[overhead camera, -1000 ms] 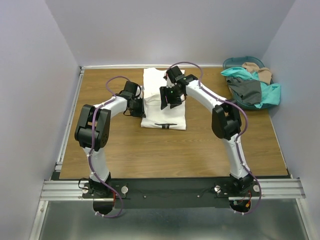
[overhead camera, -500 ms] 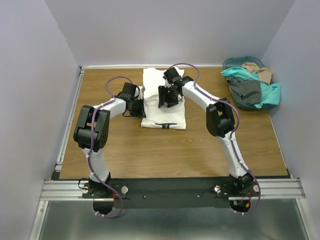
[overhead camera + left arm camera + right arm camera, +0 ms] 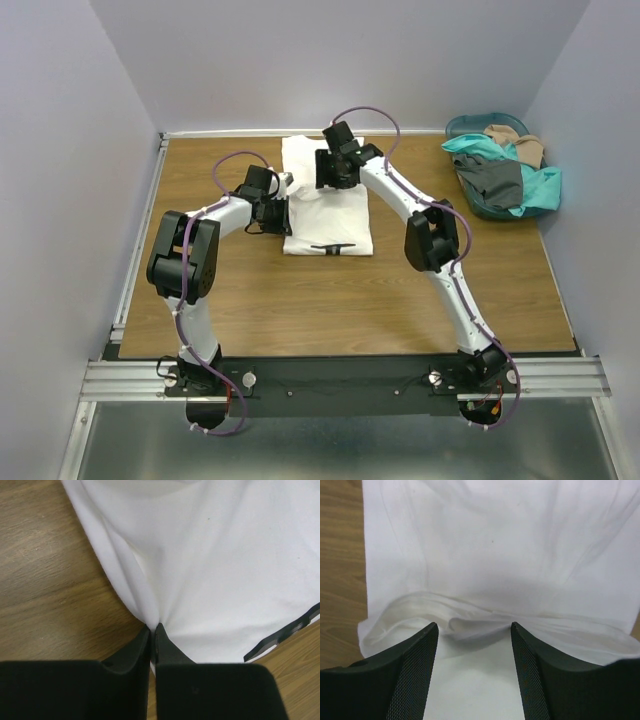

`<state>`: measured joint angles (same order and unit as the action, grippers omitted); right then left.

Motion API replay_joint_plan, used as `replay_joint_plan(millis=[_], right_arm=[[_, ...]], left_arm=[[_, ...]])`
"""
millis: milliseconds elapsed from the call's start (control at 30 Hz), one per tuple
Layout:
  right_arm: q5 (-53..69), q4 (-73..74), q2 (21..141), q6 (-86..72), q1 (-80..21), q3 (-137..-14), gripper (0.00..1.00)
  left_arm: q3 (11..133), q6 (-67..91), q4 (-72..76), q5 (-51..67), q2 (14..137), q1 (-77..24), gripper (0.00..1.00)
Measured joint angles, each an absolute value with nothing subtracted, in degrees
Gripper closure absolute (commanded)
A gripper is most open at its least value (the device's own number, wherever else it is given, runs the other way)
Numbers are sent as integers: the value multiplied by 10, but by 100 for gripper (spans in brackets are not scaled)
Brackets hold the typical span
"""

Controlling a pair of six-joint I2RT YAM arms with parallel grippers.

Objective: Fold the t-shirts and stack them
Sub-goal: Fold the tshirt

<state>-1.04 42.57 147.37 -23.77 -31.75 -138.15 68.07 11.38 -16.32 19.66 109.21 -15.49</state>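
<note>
white t-shirt (image 3: 225, 570) pinched by left gripper (image 3: 154, 628), wrist-view only

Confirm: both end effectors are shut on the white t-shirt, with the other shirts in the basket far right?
Not quite. Only the left end effector is shut on the white t-shirt; the right wrist view shows the right end effector open over the fabric. The other shirts do sit in the basket.

- Your top view's evenly lit and sharp, with only faint soft shadows on the table (image 3: 300, 300).
- Wrist views: the white t-shirt (image 3: 225, 555) is bright but not blown out, creases shading grey.
- Left wrist view: your fingers (image 3: 125, 680) go nearly black, detail lost.
</note>
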Motion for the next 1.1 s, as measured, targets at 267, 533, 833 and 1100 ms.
replay_joint_plan(millis=[267, 533, 833, 1100], right_arm=[[-56, 393, 1473, -246, -306, -1400, 31], [-64, 374, 1394, -246, -291, -1326, 30], [-52, 352, 1152, -246, -290, -1049, 30], [-20, 335, 1083, -275, -290, -824, 33]], left_arm=[[670, 109, -155, 199, 1084, -155, 84], [672, 114, -201, 191, 1069, -155, 48], [705, 129, -262, 175, 1035, -155, 40], [690, 139, -263, 178, 1018, -155, 40]])
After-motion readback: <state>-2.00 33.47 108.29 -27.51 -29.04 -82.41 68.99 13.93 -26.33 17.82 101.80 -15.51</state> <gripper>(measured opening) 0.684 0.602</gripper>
